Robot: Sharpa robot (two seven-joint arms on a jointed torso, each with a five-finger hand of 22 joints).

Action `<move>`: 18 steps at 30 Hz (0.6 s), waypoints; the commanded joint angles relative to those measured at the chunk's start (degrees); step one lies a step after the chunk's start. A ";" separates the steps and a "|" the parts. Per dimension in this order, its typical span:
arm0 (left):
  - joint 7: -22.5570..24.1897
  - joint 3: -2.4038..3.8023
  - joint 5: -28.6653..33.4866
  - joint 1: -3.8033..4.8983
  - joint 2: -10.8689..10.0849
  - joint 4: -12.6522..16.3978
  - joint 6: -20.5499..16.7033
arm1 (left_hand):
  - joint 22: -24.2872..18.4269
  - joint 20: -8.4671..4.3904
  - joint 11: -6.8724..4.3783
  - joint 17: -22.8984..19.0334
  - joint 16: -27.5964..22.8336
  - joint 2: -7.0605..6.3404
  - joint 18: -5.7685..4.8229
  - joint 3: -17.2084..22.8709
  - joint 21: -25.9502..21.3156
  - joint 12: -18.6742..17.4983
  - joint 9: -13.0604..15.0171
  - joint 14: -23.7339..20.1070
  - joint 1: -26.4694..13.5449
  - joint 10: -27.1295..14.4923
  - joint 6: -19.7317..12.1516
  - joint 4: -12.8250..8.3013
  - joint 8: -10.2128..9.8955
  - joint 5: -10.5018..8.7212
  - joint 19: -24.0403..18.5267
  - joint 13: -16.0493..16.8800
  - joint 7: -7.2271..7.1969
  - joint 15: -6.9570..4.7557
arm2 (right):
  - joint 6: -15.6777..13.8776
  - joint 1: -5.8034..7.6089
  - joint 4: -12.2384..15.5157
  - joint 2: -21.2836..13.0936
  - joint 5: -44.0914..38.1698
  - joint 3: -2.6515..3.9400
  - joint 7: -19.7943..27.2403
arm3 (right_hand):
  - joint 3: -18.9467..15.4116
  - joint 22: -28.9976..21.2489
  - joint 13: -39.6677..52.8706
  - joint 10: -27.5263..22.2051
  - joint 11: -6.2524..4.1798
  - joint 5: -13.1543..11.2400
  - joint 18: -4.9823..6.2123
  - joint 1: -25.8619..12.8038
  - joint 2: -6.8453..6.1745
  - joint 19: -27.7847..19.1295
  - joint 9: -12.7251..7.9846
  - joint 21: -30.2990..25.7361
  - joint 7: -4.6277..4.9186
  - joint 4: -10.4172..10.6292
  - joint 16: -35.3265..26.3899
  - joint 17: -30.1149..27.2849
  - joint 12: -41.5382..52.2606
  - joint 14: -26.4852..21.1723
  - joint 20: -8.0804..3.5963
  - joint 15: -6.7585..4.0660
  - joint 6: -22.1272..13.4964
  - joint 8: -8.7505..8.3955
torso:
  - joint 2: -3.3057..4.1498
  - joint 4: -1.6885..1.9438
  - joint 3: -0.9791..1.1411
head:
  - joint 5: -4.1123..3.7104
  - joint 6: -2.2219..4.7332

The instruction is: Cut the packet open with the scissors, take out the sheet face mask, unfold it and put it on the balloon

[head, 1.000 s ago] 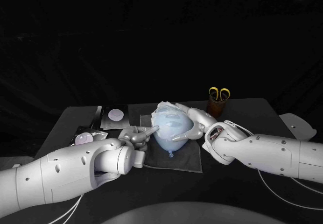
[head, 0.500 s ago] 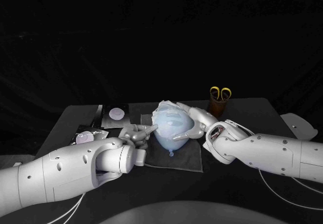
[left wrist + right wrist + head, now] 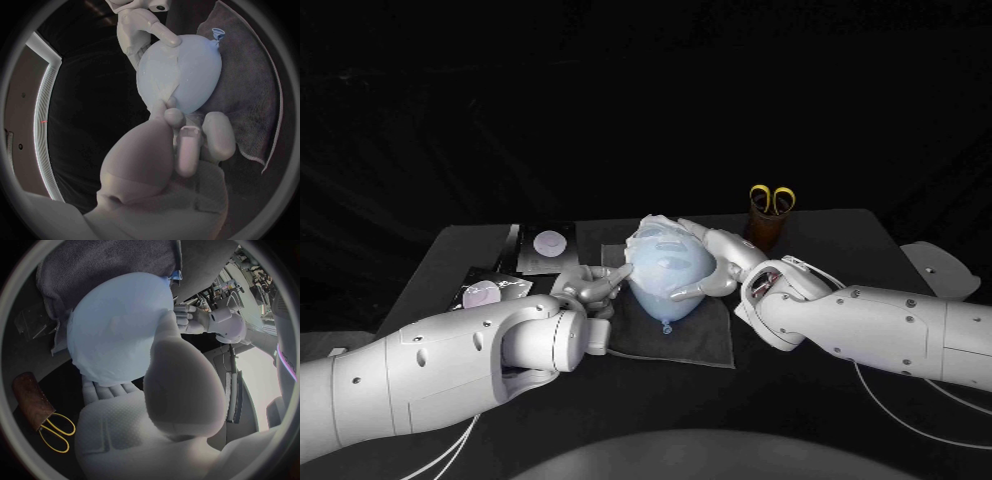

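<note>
Pressing against the sheet face mask (image 3: 156,80) with a fingertip of the left hand (image 3: 593,287), the rest of its fingers (image 3: 187,150) curled in; cannot tell whether pinching the mask's edge or only touching it. Gripping the opposite side with the right hand (image 3: 718,262), thumb laid across the near side, fingers (image 3: 106,390) cupped round the far side. Held between the two hands: one pale blue balloon (image 3: 668,275), mask draped over it. Beneath both sets of fingers: one dark grey towel (image 3: 697,340), spread on the black surface (image 3: 805,400). Beyond the right fingers, well apart: one pair of yellow-handled scissors (image 3: 770,198), handles up in one brown holder (image 3: 762,232). Outward of the left fingers: two packets, a nearer packet (image 3: 488,292) just beside the hand and a farther packet (image 3: 548,246) beyond it.
</note>
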 commanded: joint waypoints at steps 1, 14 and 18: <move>0.73 0.06 0.12 0.06 -0.25 0.38 -0.11 | 0.13 -0.34 -3.92 15.06 0.21 -11.29 -0.32 20.26 0.18 1.44 8.18 5.68 -4.59 5.41 -0.39 -2.30 1.41 1.77 -0.27 8.74 0.15 -0.99 | 2.69 -0.43 0.07 0.07 -0.31 -0.33 -0.65 | 0.20 -0.05 0.10 0.34 0.03 -0.08 -0.60 0.28 0.18 -0.46 0.09 -0.28 9.22 0.03 -0.33 -0.05 0.16 0.07 -0.09 -0.08 0.54 0.24 | -0.03 0.02 0.04 | -0.11 -0.07; -4.25 -0.01 -2.41 0.03 -1.15 -0.14 0.63 | 0.24 -0.38 -4.32 15.06 0.21 -18.12 -0.37 39.80 0.16 0.45 14.65 5.68 -17.75 5.58 -1.63 -11.20 3.56 2.75 -0.26 8.86 0.04 -0.95 | 2.62 -0.44 0.04 0.02 -0.25 -0.33 -0.66 | 0.20 -0.08 0.09 0.36 0.03 -0.04 -0.60 0.27 0.15 -0.46 0.08 -0.28 9.22 0.03 -0.37 -0.07 0.15 0.09 -0.09 -0.08 0.55 0.24 | 0.02 0.01 -0.03 | -0.13 -0.26; -5.24 -0.04 -2.98 -0.01 -1.12 -0.45 0.91 | 0.28 -0.39 -4.32 15.06 0.21 -18.16 -0.38 40.16 0.17 0.38 14.87 5.68 -18.17 5.58 -1.65 -11.66 3.61 2.89 -0.24 8.84 0.04 -0.95 | 2.63 -0.44 0.03 0.03 -0.25 -0.33 -0.67 | 0.20 -0.08 0.09 0.36 0.03 -0.04 -0.60 0.27 0.15 -0.46 0.08 -0.28 9.22 0.03 -0.37 -0.07 0.15 0.09 -0.09 -0.08 0.55 0.24 | 0.03 0.02 0.00 | -0.07 -0.32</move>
